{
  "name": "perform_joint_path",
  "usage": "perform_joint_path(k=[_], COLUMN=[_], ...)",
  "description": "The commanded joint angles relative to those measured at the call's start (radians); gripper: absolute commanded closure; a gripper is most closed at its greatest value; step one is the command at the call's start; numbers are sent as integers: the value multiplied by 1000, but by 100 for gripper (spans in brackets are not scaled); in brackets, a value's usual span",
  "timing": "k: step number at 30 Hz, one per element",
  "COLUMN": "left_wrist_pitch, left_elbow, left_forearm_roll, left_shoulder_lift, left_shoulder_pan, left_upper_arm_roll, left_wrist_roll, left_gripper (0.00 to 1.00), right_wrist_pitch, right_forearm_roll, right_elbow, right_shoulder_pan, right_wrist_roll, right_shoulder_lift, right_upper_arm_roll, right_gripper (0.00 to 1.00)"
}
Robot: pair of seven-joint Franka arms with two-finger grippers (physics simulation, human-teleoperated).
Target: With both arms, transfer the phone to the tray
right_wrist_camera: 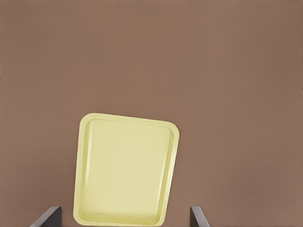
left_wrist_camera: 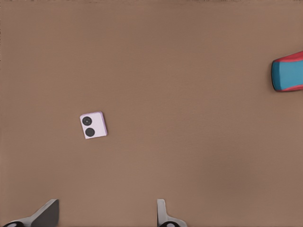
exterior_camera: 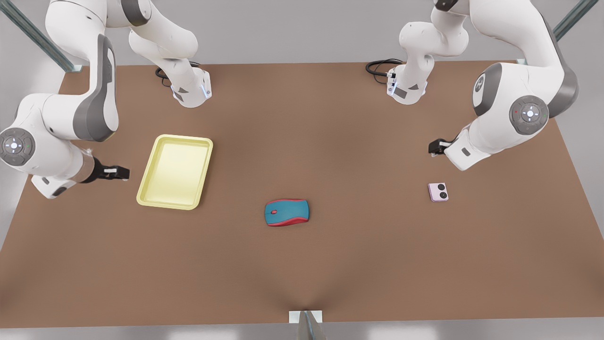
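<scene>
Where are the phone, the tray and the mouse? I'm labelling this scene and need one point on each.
phone (exterior_camera: 438, 192): front view, middle of its pink face beside the two black circles.
tray (exterior_camera: 147, 188): front view, raised yellow rim on its long side.
mouse (exterior_camera: 287, 212): front view, middle of its teal top.

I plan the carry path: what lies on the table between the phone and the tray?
In the front view, the teal-and-red mouse lies between the phone and the tray; otherwise bare brown table.
</scene>
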Motion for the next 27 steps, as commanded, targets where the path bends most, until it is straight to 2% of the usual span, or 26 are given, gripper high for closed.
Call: perform_joint_path(k=[1, 2, 3, 5, 9, 11, 14, 18, 27], left_wrist_pitch=[33, 40, 51, 299, 769, 852, 935, 945, 847], left_elbow=[1, -15, -71, -172, -424, -467, -512, -542, -585], left_forearm_roll=[5, 3, 8, 13, 5, 3, 2, 0, 10], left_shoulder_lift=[-1, 5, 68, 162, 238, 271, 289, 297, 292], left_shoulder_pan=[0, 0, 23, 94, 221, 241, 249, 253, 253], left_upper_arm_roll=[2, 3, 5, 5, 9, 11, 11, 11, 11], left_wrist_roll=[-16, -14, -20, -20, -5, -18, -89, -94, -32], left_gripper=[0, 0, 0, 0, 0, 0, 0, 0, 0], right_wrist_pitch=[77, 77, 77, 75, 75, 75, 75, 75, 75], right_forearm_roll=[-1, -6, -7, -7, -6, -4, -3, -1, 0], right_elbow=[0, 1, 1, 1, 1, 1, 1, 1, 0], right_shoulder_pan=[0, 6, 2, -1, 2, 0, 0, -1, -1], right_wrist_roll=[-15, -10, -6, -7, -3, -3, -3, -3, -7], right_shoulder_lift=[-1, -1, -1, -1, -1, 1, 1, 1, 1], right_upper_arm_roll=[0, 2, 2, 0, 2, 2, 0, 0, 0], right_gripper=[0, 0, 0, 0, 0, 0, 0, 0, 0])
